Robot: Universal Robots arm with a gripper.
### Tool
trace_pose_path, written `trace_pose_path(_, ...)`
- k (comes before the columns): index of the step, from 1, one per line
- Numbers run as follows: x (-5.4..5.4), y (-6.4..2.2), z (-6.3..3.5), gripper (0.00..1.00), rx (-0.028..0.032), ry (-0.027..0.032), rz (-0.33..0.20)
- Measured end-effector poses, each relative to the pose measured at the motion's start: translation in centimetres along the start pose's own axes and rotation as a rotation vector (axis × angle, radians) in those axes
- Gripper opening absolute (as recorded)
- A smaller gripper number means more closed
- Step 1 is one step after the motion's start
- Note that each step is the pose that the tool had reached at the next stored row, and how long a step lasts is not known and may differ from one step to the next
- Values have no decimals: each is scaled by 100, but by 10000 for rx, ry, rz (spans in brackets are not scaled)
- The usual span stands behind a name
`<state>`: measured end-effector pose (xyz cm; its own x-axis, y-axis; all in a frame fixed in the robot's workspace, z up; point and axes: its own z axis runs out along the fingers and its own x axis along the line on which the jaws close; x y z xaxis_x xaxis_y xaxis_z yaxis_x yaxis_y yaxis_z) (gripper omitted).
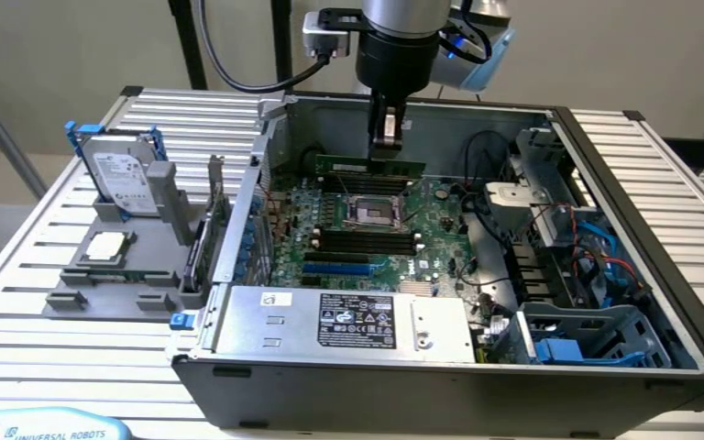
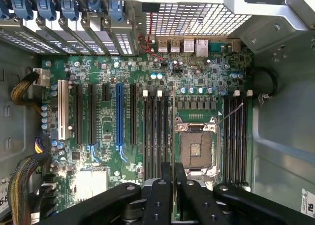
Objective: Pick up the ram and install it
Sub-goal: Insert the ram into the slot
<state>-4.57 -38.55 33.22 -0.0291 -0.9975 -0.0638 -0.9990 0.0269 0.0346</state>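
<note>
- A black robot hand (image 1: 385,145) pinches a thin green ram stick (image 1: 370,167) by its upper edge, keeping it level with the contact edge facing down.
- The stick hangs over the green motherboard (image 1: 365,229) inside an open grey computer case (image 1: 450,385) on the slatted metal table (image 1: 682,174), parallel to the black memory slots (image 2: 153,131).

We are seeing the ram (image 1: 368,167) hanging above the motherboard (image 1: 432,217) inside the case (image 1: 327,394), hard drive (image 1: 124,174) and processor (image 1: 105,246) sitting outside, exterior view's left.
</note>
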Motion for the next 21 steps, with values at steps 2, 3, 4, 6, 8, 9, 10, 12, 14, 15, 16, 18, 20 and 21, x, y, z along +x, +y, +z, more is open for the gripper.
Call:
trace_pose_path(2, 0, -8, 3, 13, -2, 0, -1)
trace_pose_path(3, 0, -9, 12, 13, -1, -1, 1)
trace_pose_path(4, 1, -11, 28, 13, -1, 8, 1)
trace_pose_path(6, 4, -13, 65, 13, -1, 25, 1)
trace_pose_path(8, 6, -15, 99, 13, 0, 44, 1)
trace_pose_path(9, 7, -16, 118, 13, 1, 57, 2)
trace_pose_path(10, 8, -17, 136, 13, 1, 72, 2)
trace_pose_path(12, 10, -19, 168, 13, 3, 114, 4)
trace_pose_path(14, 12, -22, 198, 13, 7, 163, 5)
trace_pose_path(15, 13, -23, 212, 13, 8, 192, 6)
trace_pose_path(16, 14, -25, 227, 13, 9, 217, 6)
trace_pose_path(18, 16, -30, 260, 13, 11, 252, 9)
trace_pose_path(20, 18, -38, 297, 13, 11, 277, 9)
trace_pose_path(21, 19, -41, 315, 13, 12, 288, 9)
